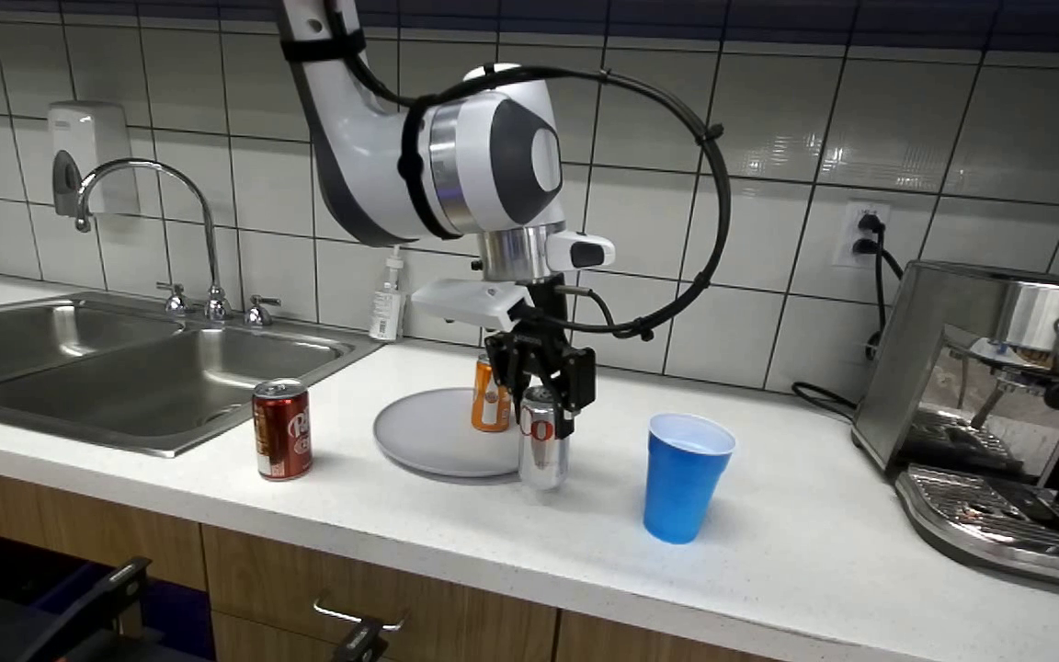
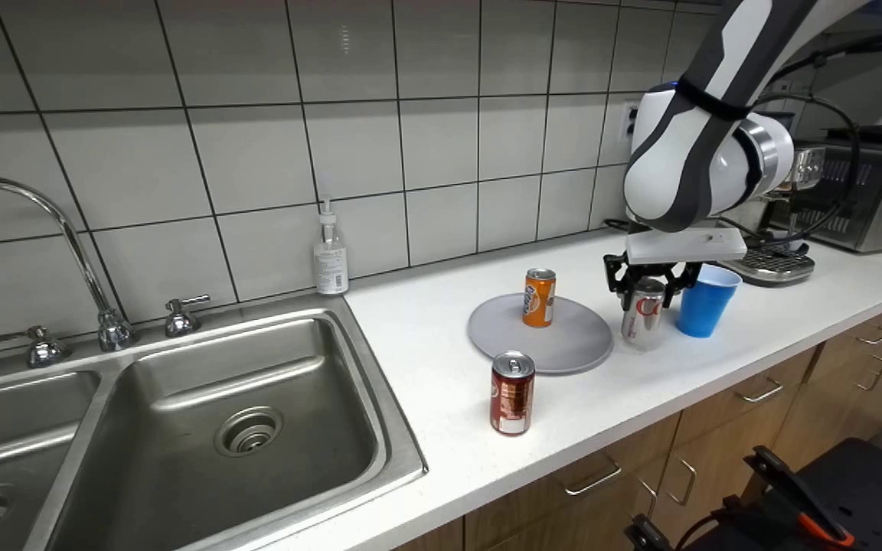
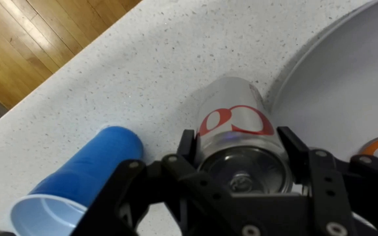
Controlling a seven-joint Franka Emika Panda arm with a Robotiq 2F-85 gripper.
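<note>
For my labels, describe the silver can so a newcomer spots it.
On the white counter, find the round gray plate between the sink and coffee machine. Between that plate and the blue cup is the silver can, gripped by the tool. Unlike the orange can and the red can, it is silver with red lettering.

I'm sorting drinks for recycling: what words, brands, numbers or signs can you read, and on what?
"Dr": red can; its other print is too blurred.
"C", in red: silver can; the letters beside it are unclear.
"Fanta", probably: orange can; blurred.
Pump bottle: label print too small to read.
I can make out no numbers.
</note>
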